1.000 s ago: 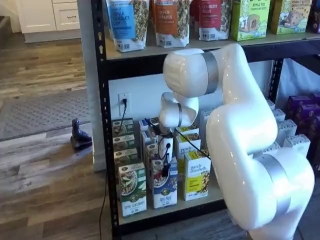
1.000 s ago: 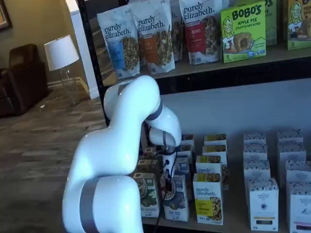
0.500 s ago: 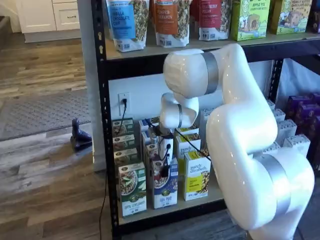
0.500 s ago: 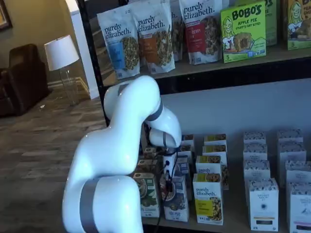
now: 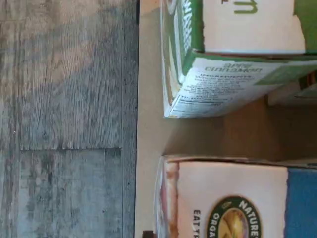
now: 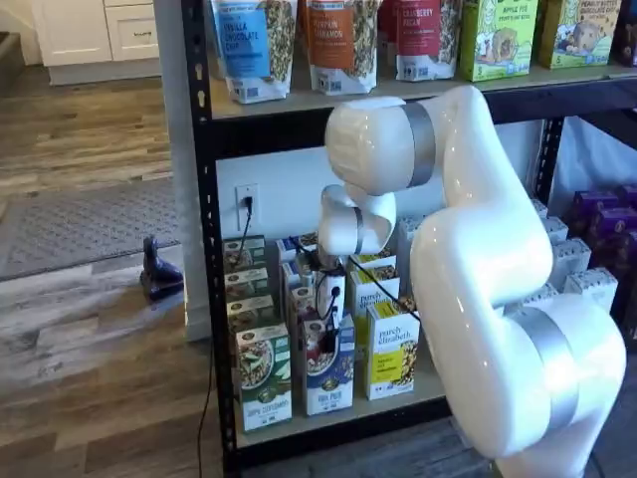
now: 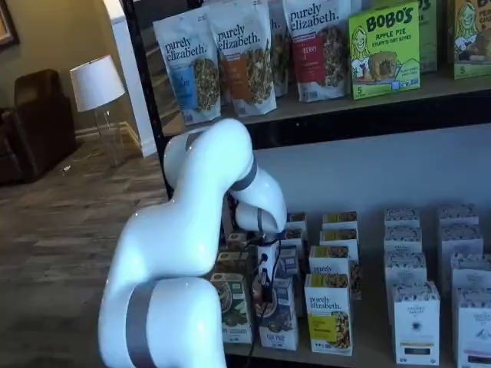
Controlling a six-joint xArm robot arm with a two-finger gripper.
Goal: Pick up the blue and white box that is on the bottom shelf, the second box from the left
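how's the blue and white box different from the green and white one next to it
The blue and white box has a blue front; the green and white box has a green one. The gripper sits at the blue and white box's top; the green and white box has nothing on it. Both stand upright at the front of the bottom shelf.

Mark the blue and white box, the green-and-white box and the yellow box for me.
blue and white box [image 6: 329, 383]: a shelf view, front panel.
green-and-white box [image 6: 265, 383]: a shelf view, front panel.
yellow box [image 6: 394, 349]: a shelf view, front panel.
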